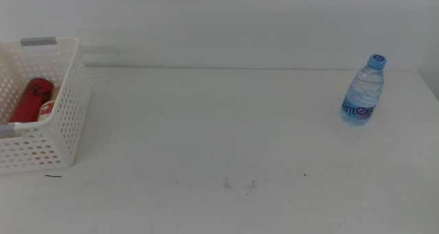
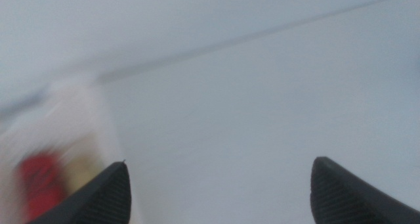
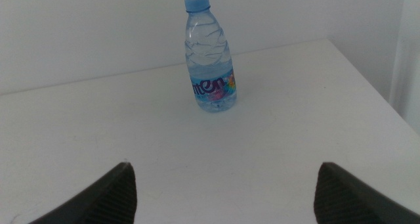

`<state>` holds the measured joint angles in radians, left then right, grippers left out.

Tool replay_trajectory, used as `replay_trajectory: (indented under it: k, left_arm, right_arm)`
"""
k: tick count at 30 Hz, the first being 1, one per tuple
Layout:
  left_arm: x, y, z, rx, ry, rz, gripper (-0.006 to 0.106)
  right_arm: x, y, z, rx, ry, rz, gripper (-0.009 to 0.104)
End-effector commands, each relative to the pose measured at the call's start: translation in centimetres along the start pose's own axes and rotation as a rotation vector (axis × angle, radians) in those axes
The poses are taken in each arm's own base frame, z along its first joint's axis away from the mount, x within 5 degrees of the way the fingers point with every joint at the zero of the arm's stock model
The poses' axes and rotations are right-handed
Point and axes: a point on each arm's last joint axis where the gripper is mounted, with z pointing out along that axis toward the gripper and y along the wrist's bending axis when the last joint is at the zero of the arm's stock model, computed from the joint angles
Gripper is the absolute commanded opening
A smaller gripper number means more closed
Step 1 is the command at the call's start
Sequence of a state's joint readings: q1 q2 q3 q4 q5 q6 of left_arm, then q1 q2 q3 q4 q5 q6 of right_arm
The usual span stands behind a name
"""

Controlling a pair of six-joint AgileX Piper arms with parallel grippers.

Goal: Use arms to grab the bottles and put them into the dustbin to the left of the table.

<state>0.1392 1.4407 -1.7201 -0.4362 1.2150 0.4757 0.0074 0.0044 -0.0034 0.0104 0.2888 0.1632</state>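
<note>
On the table (image 1: 226,124): one water bottle left to bin, both tools spread wide and empty.

Largest first: the white dustbin (image 1: 65,117) sits at the 9 o'clock edge of the middle view and already holds the red cola can (image 1: 31,99), with a second item beside it too hidden to identify. The water bottle (image 1: 363,90) stands upright at 3 o'clock, well apart from the dustbin. Judged thin-walled, light, smooth and easily dented; grip the mid-body across the label band, not the blue cap (image 3: 197,1). The right tool (image 3: 223,184) faces the bottle, which stands at 12 o'clock ahead of it, not touching. The left tool (image 2: 220,184) hangs near the dustbin; that view is blurred.
</note>
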Motion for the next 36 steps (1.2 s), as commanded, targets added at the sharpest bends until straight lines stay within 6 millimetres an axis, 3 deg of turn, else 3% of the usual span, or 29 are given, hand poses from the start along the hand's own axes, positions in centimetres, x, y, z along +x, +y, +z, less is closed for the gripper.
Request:
replay_trajectory:
  k: [1,6,10,27,36]
  left_arm:
    - [-0.2,-3.7,-2.5,0.090,-0.077,0.039,0.094]
    - [0.4,-9.9,-6.4,0.229,-0.153,0.136,0.094]
    - [1.0,-12.3,-7.9,0.276,-0.172,0.217,0.094]
    - [1.1,-12.2,-7.8,0.246,-0.161,0.235,0.094]
    - [0.2,-12.1,-7.9,0.222,-0.255,0.221,0.094]
  right_arm:
    - [0.0,-0.1,0.0,0.009,-0.008,-0.013,0.085]
    - [0.0,-0.1,0.0,0.009,-0.008,-0.013,0.085]
    - [0.0,-0.1,0.0,0.009,-0.008,-0.013,0.085]
    - [0.0,-0.1,0.0,0.009,-0.008,-0.013,0.085]
    - [-0.3,0.0,0.0,0.003,-0.045,-0.013,0.085]
